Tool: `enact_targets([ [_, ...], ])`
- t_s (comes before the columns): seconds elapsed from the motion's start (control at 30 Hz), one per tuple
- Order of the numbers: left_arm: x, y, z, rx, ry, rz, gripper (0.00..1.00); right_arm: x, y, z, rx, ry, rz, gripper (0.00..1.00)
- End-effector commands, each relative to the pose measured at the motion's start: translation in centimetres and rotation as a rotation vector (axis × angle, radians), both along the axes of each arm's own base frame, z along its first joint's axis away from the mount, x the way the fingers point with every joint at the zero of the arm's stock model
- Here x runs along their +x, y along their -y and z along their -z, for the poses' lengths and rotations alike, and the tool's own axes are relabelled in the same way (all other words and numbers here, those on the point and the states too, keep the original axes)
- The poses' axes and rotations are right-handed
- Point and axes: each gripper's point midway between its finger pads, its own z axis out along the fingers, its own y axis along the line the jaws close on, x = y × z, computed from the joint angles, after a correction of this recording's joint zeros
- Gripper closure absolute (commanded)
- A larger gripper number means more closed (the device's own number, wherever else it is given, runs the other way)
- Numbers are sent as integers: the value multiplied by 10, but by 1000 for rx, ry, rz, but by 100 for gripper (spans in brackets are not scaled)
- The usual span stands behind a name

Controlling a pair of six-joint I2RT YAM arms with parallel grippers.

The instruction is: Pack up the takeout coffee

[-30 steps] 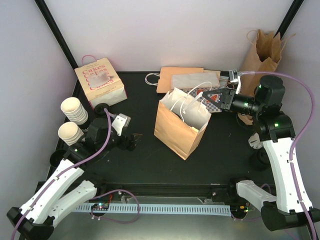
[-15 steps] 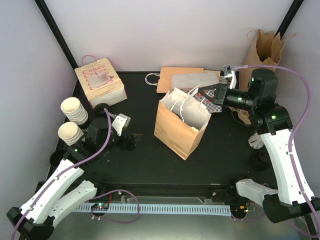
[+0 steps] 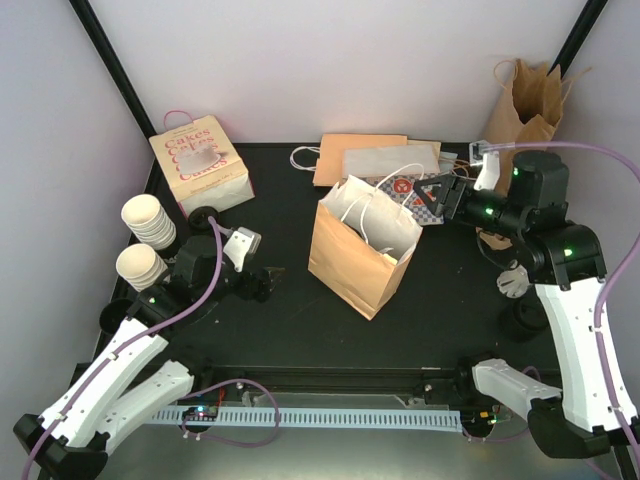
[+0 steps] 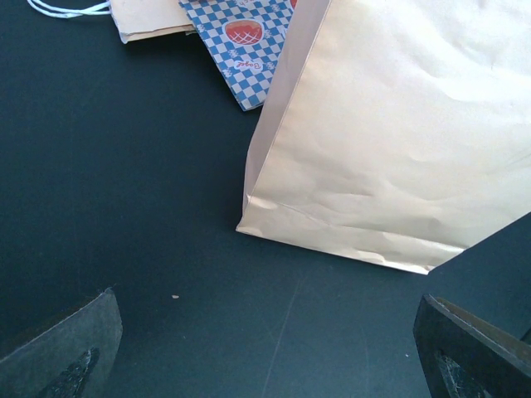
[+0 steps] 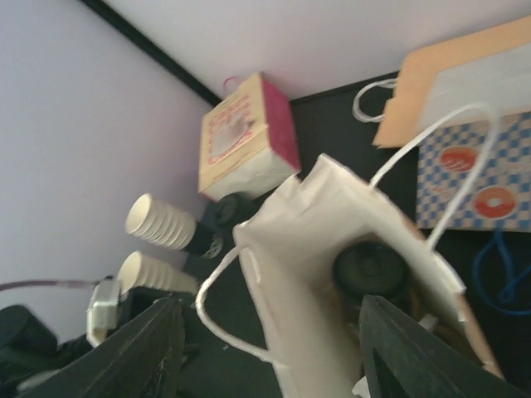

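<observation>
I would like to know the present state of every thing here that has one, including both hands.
left hand, open, empty.
right hand, open, empty, by the bag's mouth.
takeout coffee, lid on, inside the paper bag.
paper bag, upright, mouth open.
cake box, closed.
stacked cups, lidless.

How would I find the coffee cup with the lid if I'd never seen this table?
Start at the brown paper bag with white string handles, standing open in the middle of the black table. Look down inside it: the takeout coffee sits low inside, only its round black lid showing. The cream cups stacked at the table's left edge have no lids.
</observation>
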Motion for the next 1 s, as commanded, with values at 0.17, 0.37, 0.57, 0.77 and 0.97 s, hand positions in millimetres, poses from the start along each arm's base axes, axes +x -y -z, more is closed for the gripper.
enact_targets([
  [0.17,2,1,-6,-8,33,13,1,9,88,10,-322,-4,443,37],
  [0.37,1,2,-7,-14,34,22,1,5,148,40,-544,-99,717,35],
  [0.57,-1,4,-8,-23,35,34,1,-11,196,56,-727,-183,959,36],
  [0.77,-2,4,-9,-29,42,37,1,-11,221,87,-805,-322,1058,56],
  [0.97,-3,4,-11,-36,49,37,1,3,233,127,-781,-425,1072,67],
])
